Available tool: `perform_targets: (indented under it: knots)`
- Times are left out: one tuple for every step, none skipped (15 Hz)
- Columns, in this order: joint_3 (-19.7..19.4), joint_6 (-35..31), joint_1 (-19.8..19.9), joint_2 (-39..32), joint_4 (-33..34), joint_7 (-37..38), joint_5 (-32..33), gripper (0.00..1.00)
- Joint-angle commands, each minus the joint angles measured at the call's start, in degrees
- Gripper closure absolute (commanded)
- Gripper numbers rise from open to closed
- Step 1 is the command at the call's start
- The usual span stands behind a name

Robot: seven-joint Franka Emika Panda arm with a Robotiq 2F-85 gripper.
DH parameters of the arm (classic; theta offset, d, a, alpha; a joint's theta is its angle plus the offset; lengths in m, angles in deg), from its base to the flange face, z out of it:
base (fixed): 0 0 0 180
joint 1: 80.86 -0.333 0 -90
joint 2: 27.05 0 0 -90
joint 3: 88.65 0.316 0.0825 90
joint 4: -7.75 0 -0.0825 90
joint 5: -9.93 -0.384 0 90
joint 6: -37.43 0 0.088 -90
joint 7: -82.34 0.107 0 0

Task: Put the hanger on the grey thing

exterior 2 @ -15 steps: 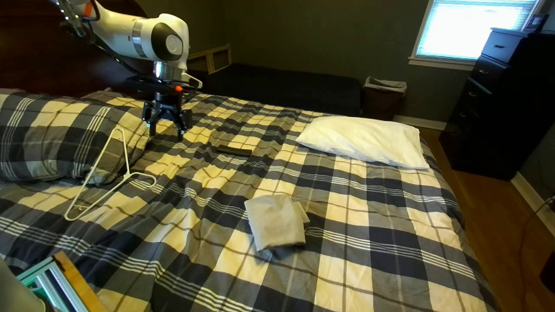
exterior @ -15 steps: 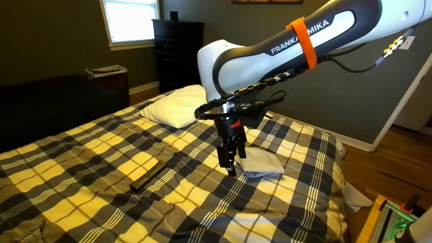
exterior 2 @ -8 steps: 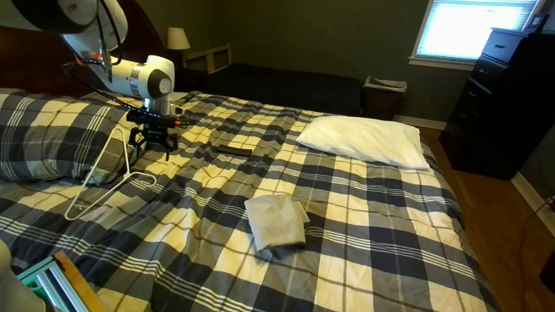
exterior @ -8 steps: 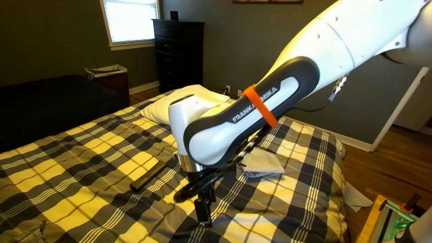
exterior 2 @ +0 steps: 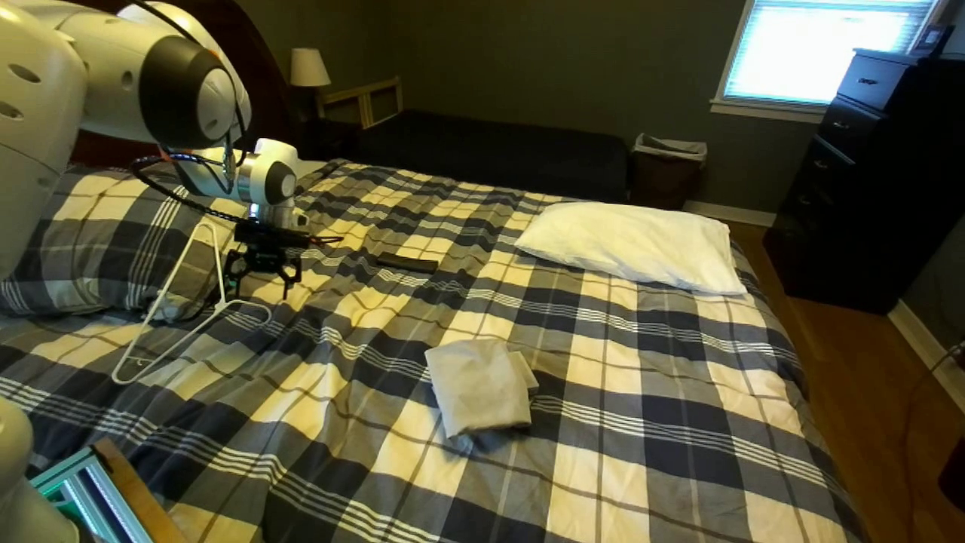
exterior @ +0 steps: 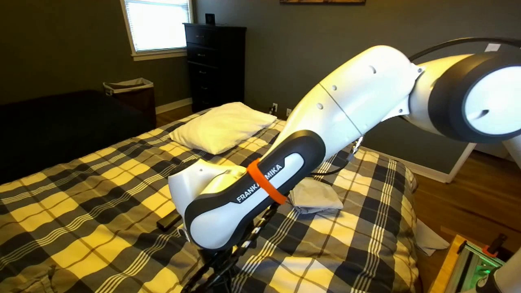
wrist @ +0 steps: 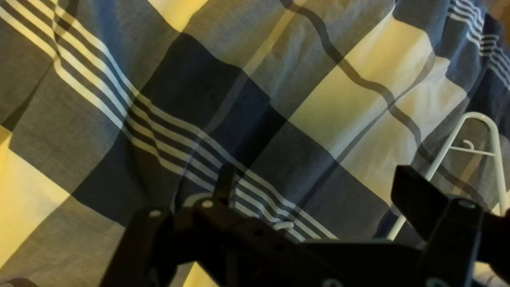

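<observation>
The thin white hanger (exterior 2: pixel 221 306) leans on the plaid pillow at the left in an exterior view. Part of it shows at the right of the wrist view (wrist: pixel 499 171), partly hidden by a finger. My gripper (exterior 2: pixel 261 289) is open and empty, above the bed beside the hanger's hook end. In the wrist view its fingers (wrist: pixel 312 179) are wide apart, and a small white hook tip shows between them. In an exterior view the gripper is mostly hidden behind the arm. The grey thing, a folded cloth (exterior 2: pixel 482 386), lies on the bed, also in an exterior view (exterior: pixel 317 196).
A white pillow (exterior 2: pixel 633 245) and a small dark flat object (exterior 2: pixel 407 262) lie on the plaid bedspread. The plaid pillow (exterior 2: pixel 90 241) is behind the hanger. A wood-edged metal frame (exterior 2: pixel 132 490) stands at the bed's near edge.
The arm has swung toward the hanger and come down, so the open gripper is now lower and beside it. The hanger and the cloth have not moved.
</observation>
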Motion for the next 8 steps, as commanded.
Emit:
perform_targets:
  knots:
    - [0.4, 0.7, 0.2, -1.4, 1.7, -0.4, 0.3, 0.00]
    - [0.5, 0.9, 0.2, -2.1, 2.5, -0.8, 0.3, 0.00]
    - [0.5, 1.0, 0.2, -2.4, 3.0, -1.0, 0.3, 0.00]
    - [0.5, 0.5, -0.6, -4.0, 4.7, -3.9, 2.3, 0.00]
    - [0.4, 0.0, -1.8, -5.8, 6.7, -6.3, 4.4, 0.00]
    - [0.4, -0.9, -2.9, -7.6, 8.8, -7.7, 6.0, 0.00]
    - [0.2, -1.4, -4.0, -8.9, 10.5, -9.0, 7.7, 0.00]
    - [0.3, -2.0, -5.2, -10.4, 12.3, -10.1, 9.1, 0.00]
